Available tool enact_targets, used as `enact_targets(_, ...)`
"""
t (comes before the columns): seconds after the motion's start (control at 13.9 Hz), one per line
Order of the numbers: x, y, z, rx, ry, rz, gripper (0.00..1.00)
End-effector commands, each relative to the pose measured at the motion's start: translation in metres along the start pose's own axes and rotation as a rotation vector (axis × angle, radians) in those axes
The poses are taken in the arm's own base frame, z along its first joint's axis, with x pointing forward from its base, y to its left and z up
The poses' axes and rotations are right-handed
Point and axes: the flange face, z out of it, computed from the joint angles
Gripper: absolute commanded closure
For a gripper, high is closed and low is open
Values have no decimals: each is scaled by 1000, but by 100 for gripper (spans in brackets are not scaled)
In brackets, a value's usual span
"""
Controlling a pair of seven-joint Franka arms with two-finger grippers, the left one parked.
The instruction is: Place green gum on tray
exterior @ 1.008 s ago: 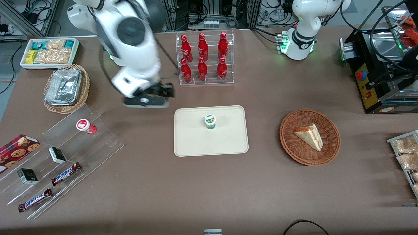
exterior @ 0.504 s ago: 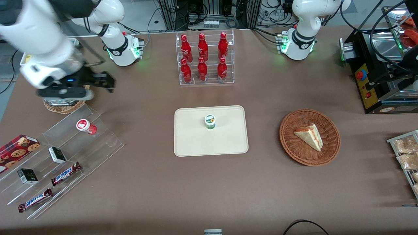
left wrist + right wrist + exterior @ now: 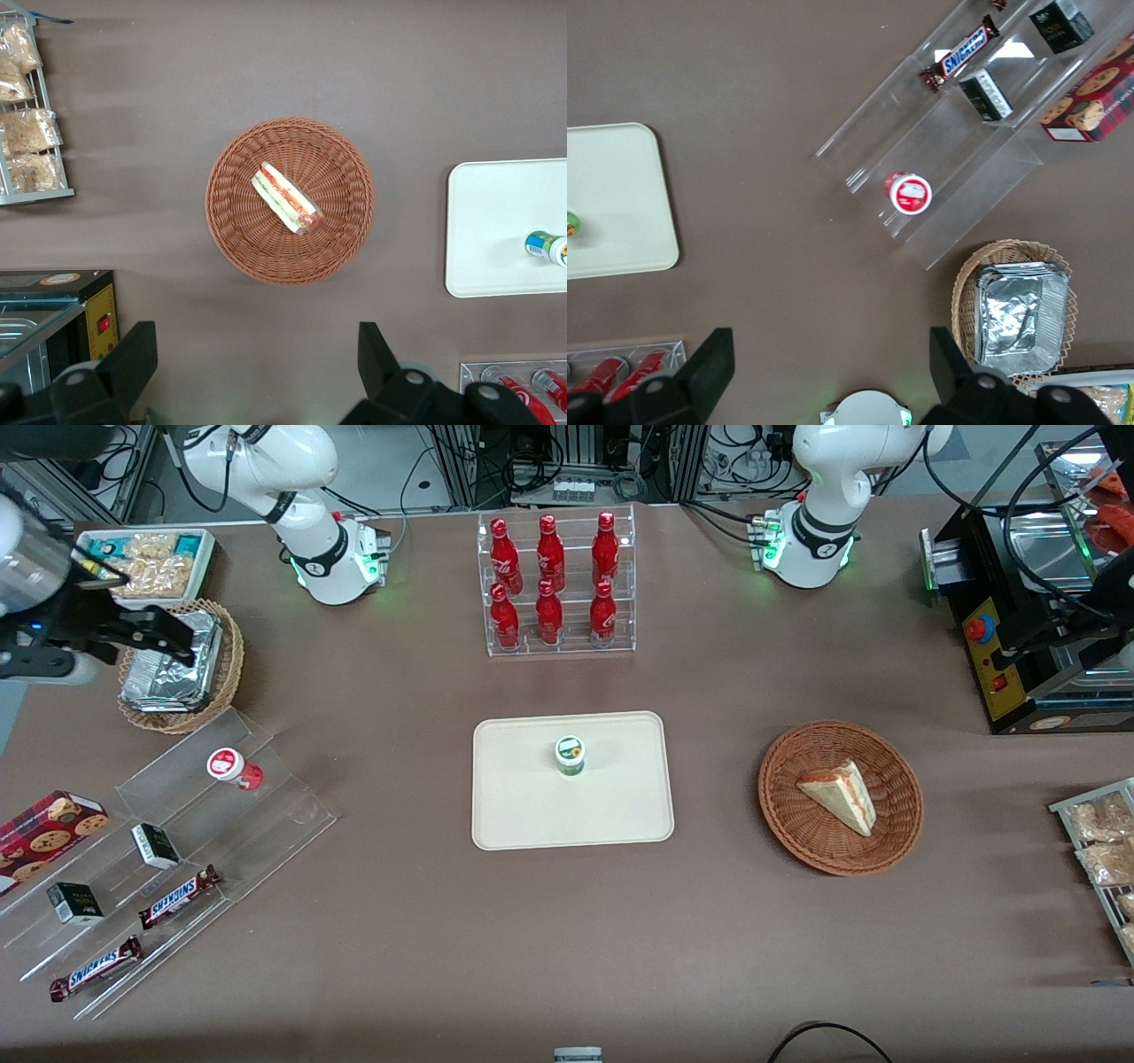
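Note:
The green gum (image 3: pixel 570 755), a small green bottle with a white lid, stands upright on the cream tray (image 3: pixel 532 806) in the middle of the table. It also shows in the left wrist view (image 3: pixel 547 247) on the tray (image 3: pixel 496 230). In the right wrist view only its edge (image 3: pixel 570 224) shows on the tray (image 3: pixel 611 204). My right gripper (image 3: pixel 164 636) is open and empty, held high above the foil tray in the wicker basket, far from the gum toward the working arm's end of the table. Its fingers stand wide apart in the right wrist view (image 3: pixel 830 347).
A red bottle (image 3: pixel 232 766) sits on a clear stepped stand with Snickers bars and small boxes. The foil tray in a wicker basket (image 3: pixel 177 664) and a white snack tub (image 3: pixel 142 567) lie near the gripper. A cola rack (image 3: pixel 554 584) and a sandwich basket (image 3: pixel 840 797) stand near the tray.
My right arm has swung away from beside the tray to the working arm's end of the table, above the foil basket. The gum has stayed on the tray.

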Motion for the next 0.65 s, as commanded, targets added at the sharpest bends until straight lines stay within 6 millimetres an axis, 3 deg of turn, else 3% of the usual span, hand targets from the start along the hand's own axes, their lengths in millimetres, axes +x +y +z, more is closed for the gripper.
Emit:
enact_targets(0.0, 0, 26, 2, 39, -9, 13, 2)
enact_targets(0.29, 12, 54, 10, 94, -6, 62, 2)
enact_targets(0.58, 19, 51, 17, 95, -4, 60, 2)
